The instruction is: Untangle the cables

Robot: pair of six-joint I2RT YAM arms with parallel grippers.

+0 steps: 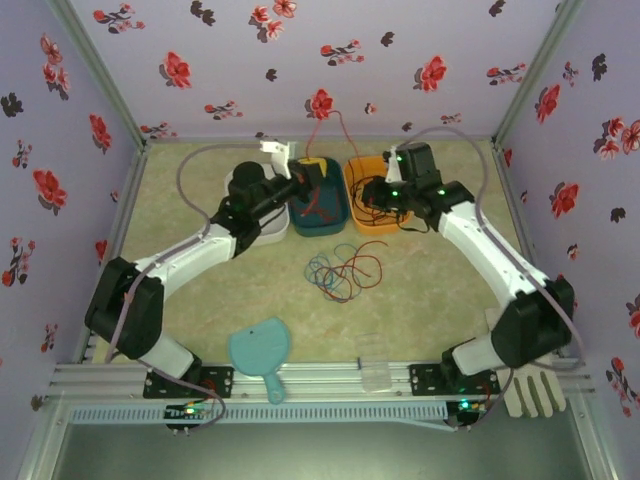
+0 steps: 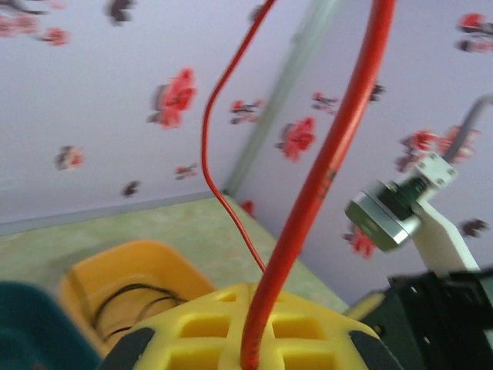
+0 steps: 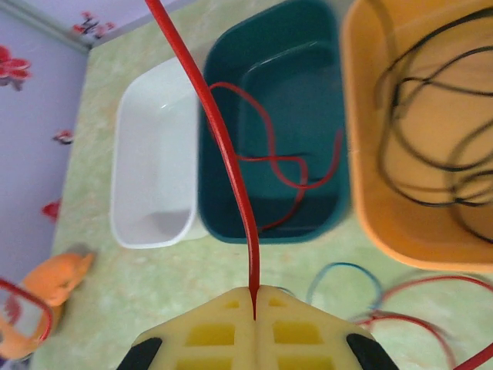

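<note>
Top external, hard to make out: the left fingers (image 1: pixel 314 168), yellow, and right fingers (image 1: pixel 366 188), dark, are small over the bins, and their grip cannot be judged from here. The left arm covers much of the white bin (image 1: pixel 268 228).
Left wrist, blurred: the left fingers (image 2: pixel 235 316) are soft in focus and cut off by the bottom edge. Part of the right arm (image 2: pixel 431 231) stands at the right.
Right wrist, unclear: a blurred orange object (image 3: pixel 55 281) at the lower left has a red loop across it, and I cannot tell what it is.
Left fingers: yellow pads pressed together on the held red cable (image 2: pixel 323 177), which rises from between them and leaves the top of the frame.
Right fingers (image 3: pixel 243 324): pressed together, pinching the held red cable (image 3: pixel 223 154) at the seam.
Held red cable (image 1: pixel 330 115): thin, arching against the back wall between the two pairs of fingers, above the bins.
Teal bin (image 3: pixel 231 100): holds a looping red strand (image 3: pixel 281 162). I cannot tell whether it joins the held one.
Orange bin (image 3: pixel 362 154): black cables (image 3: pixel 431 116) lie coiled inside.
Loose cables (image 1: pixel 345 270): red, blue and dark loops overlap on the surface (image 1: pixel 430 290), in front of the bins and well apart from both pairs of fingers.
Near edge: a teal hand mirror (image 1: pixel 262 350).
</note>
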